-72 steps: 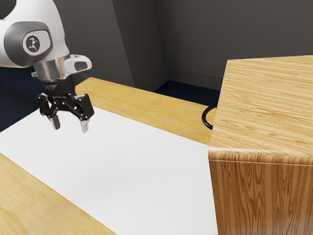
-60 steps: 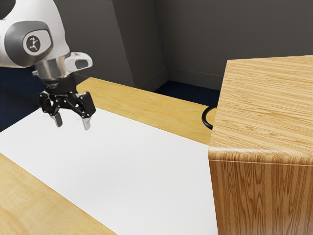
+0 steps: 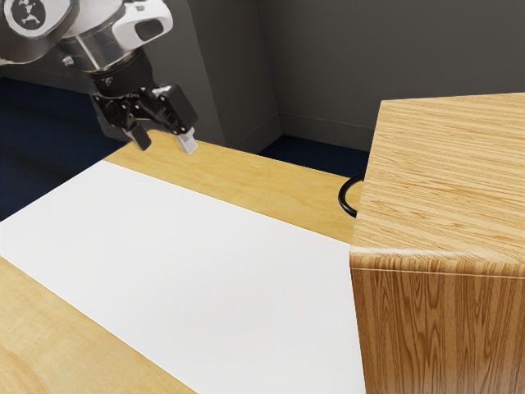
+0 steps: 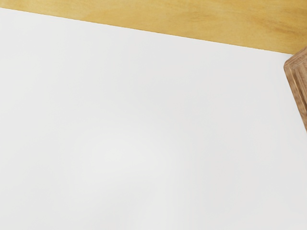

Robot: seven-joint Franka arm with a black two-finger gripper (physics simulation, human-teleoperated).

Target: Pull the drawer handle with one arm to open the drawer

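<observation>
A wooden drawer cabinet (image 3: 443,238) stands on the table at the exterior view's right. Its black loop handle (image 3: 349,198) sticks out from the cabinet's far-left face, toward the arm. My black gripper (image 3: 166,141) hangs high at the exterior view's upper left, well above the table and far from the handle. Its fingers are open with nothing between them. In the wrist view a corner of the cabinet (image 4: 298,81) shows beside the white mat (image 4: 144,134).
A large white mat (image 3: 180,263) covers the middle of the wooden table (image 3: 254,176). Dark grey walls stand behind the table, with dark floor beyond the table's far edge.
My arm has risen and swung toward the exterior view's upper right, away from the mat's left end. The gripper has tilted and stays open. The cabinet has not moved.
</observation>
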